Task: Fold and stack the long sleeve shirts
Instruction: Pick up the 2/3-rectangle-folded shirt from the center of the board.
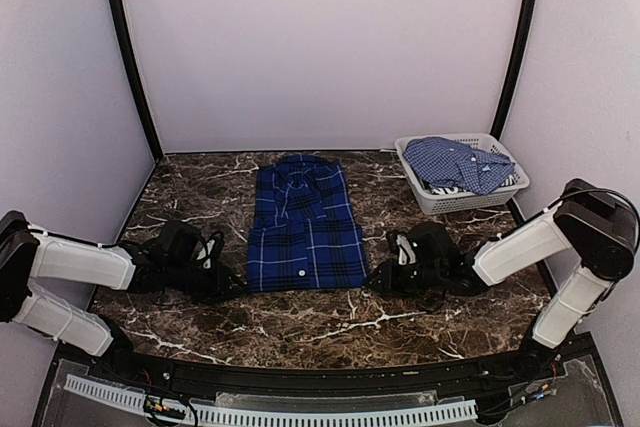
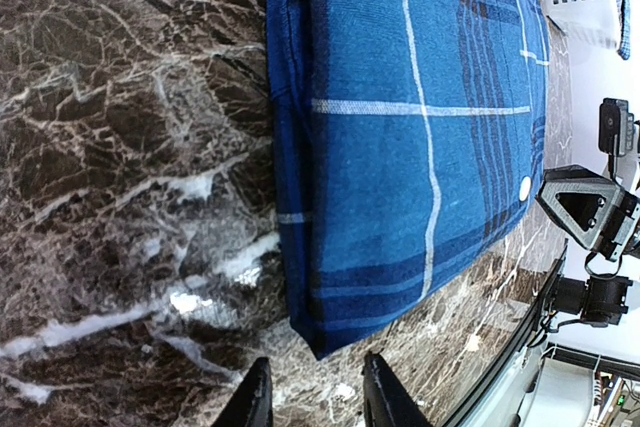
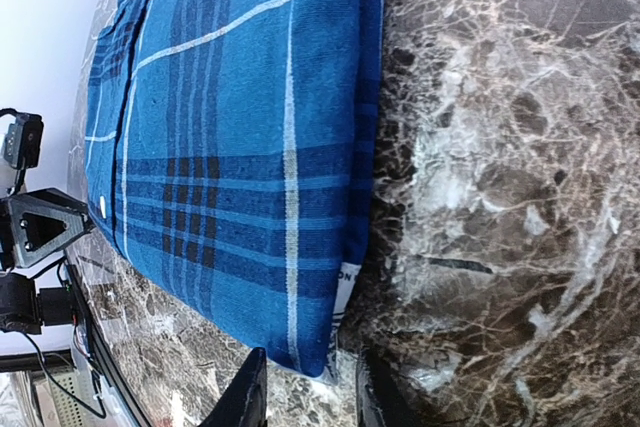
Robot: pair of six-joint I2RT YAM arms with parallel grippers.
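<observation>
The dark plaid shirt (image 1: 305, 227) lies flat in the middle of the marble table (image 1: 300, 337), its sides turned in so it makes a long narrow panel, collar at the far end and hem towards the arms. The lighter checked shirt (image 1: 455, 162) is heaped in the white basket (image 1: 470, 197) at the far right, not yet dealt with. So I'd say the sleeves-and-sides fold of the first shirt is done and the crosswise fold is the step in hand. Both arms are low at the hem. The left gripper (image 2: 315, 372) sits just short of the near left corner, jaws partly apart and holding nothing. The right gripper (image 3: 310, 362) is at the near right corner, jaws likewise partly apart; the corner's tip reaches into the gap, though from this angle I can't be sure whether the fingers touch it, and it doesn't look pinched. Next, each gripper needs to slide on and close over all the layers at its corner, then the pair should lift together and carry the hem evenly up towards the collar, so the panel doesn't skew or spring open.
</observation>
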